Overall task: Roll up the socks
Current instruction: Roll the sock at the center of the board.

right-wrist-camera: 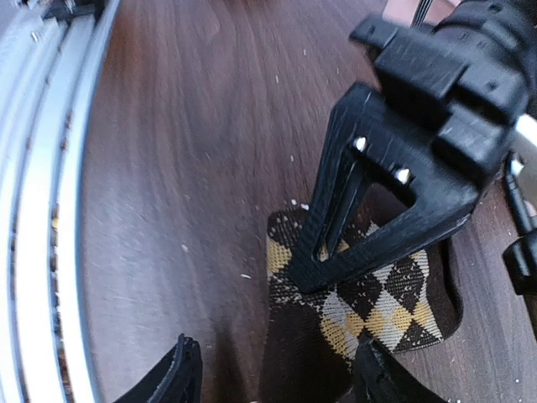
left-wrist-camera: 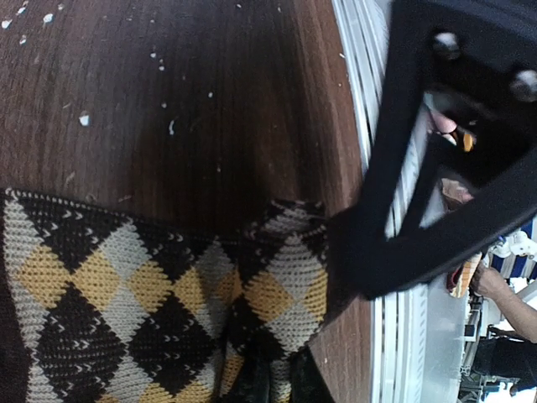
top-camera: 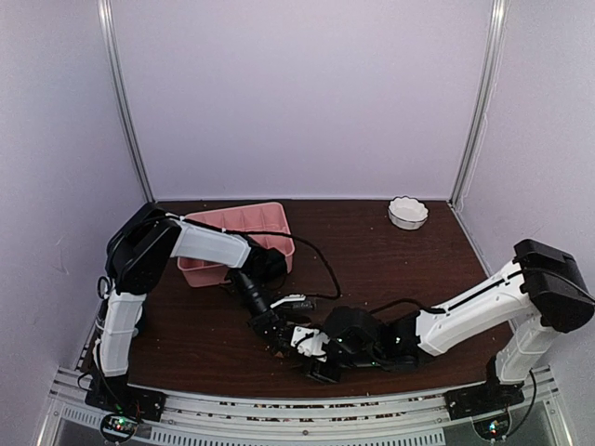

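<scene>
At the back left of the dark wooden table, a pink tray with dividers, partly hidden behind the left arm; contents impossible to tell from above. At the back right, well apart from it, a small white bowl with a wavy rim, its inside too small to judge.

Near the front edge, about midway between the two bases, a checkered sock: dark brown with yellow and grey diamonds, flat on the wood, outside both containers.

On the left gripper, fingers closed almost together and pinching the sock at its edge, with the fabric drawn into a small ridge there. On the right gripper, just beside it and low over the table, fingers apart and gripping nothing, one on either side of the sock's end.
</scene>
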`<state>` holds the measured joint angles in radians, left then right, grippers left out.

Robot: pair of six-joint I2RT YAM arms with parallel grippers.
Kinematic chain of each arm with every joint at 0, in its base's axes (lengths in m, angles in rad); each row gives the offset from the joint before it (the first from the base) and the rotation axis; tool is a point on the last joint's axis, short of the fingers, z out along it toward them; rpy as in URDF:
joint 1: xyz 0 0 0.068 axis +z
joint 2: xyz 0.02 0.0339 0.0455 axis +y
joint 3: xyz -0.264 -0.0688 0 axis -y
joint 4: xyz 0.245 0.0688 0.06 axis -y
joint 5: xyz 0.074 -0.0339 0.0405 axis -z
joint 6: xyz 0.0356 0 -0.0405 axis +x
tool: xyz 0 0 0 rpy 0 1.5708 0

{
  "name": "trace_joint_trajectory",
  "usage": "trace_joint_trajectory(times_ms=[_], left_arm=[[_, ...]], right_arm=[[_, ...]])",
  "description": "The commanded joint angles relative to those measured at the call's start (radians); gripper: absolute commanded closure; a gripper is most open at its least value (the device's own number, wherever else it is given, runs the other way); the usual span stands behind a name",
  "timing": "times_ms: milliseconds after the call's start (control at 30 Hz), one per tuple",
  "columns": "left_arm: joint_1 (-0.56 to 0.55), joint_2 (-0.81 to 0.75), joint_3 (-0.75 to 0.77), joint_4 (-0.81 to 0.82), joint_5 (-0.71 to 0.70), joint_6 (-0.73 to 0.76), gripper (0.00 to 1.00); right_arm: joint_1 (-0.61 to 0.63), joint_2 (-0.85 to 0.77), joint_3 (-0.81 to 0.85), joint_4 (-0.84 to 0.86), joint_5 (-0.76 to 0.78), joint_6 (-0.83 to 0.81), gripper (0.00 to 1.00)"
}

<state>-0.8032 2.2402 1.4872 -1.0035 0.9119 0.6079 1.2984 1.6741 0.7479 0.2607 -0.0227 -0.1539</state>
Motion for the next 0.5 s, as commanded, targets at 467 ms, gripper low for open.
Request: trace_joint_trajectory(times_ms=[467], left_arm=[[-0.003, 0.073, -0.011, 0.012, -0.160, 0.053, 0.92]], right_arm=[[-0.034, 0.204, 0.113, -0.087, 0.061, -0.146, 0.62]])
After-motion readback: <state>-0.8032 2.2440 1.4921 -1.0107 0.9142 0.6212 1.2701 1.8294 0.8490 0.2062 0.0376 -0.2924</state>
